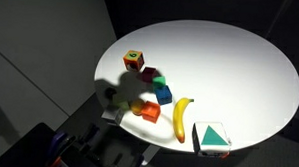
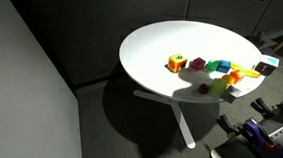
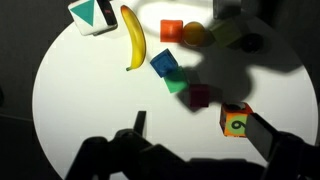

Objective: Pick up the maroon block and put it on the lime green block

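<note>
The maroon block (image 3: 200,96) is located right of centre in the wrist view, resting on the white table (image 3: 80,100) inside a dark shadow. In an exterior view it (image 2: 196,64) is seen in a row of cubes across the middle of the tabletop.

The green block (image 3: 177,83) is positioned just beside the maroon block, to its upper left; whether the two touch cannot be told. A blue cube (image 3: 164,64) is set against the green block's upper-left side. In an exterior view the green block (image 2: 214,66) is seen between the maroon block and the blue cube (image 2: 224,66).

A multicoloured cube (image 3: 236,121) is found to the lower right of the maroon block, near it but apart.

The gripper (image 3: 203,132) is shown as a dark silhouette along the bottom edge of the wrist view. Its fingers (image 3: 140,124) are spread wide, and nothing is held between them. It is placed above the table, clear of every block.

A banana (image 3: 133,38) is laid at the upper centre, with a green-and-white box (image 3: 90,14) at the upper left. A red cube (image 3: 172,30) and an orange ball (image 3: 194,33) are placed side by side at the top. A pale cube (image 3: 232,35) is seen in shadow at the upper right.
</note>
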Action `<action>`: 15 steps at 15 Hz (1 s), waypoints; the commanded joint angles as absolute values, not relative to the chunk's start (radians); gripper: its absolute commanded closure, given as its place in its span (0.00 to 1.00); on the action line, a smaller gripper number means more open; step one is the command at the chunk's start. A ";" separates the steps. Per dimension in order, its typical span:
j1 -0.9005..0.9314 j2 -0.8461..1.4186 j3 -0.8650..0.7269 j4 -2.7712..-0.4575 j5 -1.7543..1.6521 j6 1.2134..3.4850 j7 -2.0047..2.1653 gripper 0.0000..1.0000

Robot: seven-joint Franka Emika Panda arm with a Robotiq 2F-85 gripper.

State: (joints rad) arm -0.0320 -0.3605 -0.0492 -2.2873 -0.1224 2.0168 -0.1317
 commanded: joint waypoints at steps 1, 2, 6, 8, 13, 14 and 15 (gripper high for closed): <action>-0.018 -0.272 -0.058 -2.208 -0.089 2.043 -0.159 0.00; -0.016 -0.250 -0.059 -2.196 -0.082 2.056 -0.163 0.00; -0.007 -0.140 -0.069 -2.133 0.012 2.105 -0.226 0.00; -0.010 -0.088 -0.070 -2.104 0.075 2.115 -0.271 0.00; -0.024 0.008 -0.054 -2.053 0.091 2.125 -0.305 0.00; -0.025 0.022 -0.052 -2.043 0.088 2.125 -0.302 0.00; -0.026 0.035 -0.050 -2.037 0.083 2.126 -0.298 0.00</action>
State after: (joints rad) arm -0.0197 -0.0104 -0.0559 -2.0867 0.0916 2.1305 -0.2836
